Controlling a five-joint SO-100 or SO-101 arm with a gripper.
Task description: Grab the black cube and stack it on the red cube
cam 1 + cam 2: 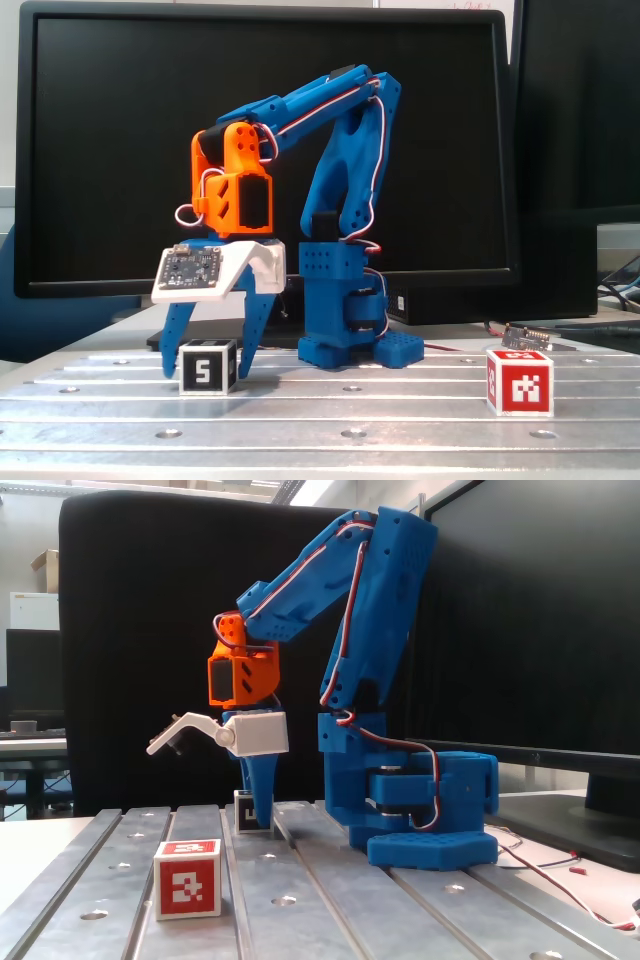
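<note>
A blue robot arm (345, 200) with an orange wrist section (232, 180) stands on a grooved metal table (400, 410), in front of a large dark monitor (100, 150); in a fixed view from the front, the black cube (208, 367) sits on the table at the left, its near face square to the camera and showing a white "5"-like mark upright; being a cube, it has no long axis to speak of; the gripper (209, 357) points straight down with its two blue fingers spread apart, one on each side of the cube, tips down near the table, and whether they touch the cube cannot be told; the red cube (520, 381) stands well apart at the far right of this view, its red patterned face toward the camera, with a small circuit board (527, 338) lying just behind it; a white plate carrying a circuit board (190, 268) is fixed to the gripper and faces this camera; in a fixed view from the side, the red cube (188, 879) is nearest the camera and the black cube (252, 811) lies farther back, partly hidden by the fingers (262, 785), which overlap into a single blue wedge so the gap between them is not visible here; this side view alone shows the white plate (185, 733) jutting out to the left at a slant, and the arm's base (430, 830) with red and white wires (540, 865) trailing right.
</note>
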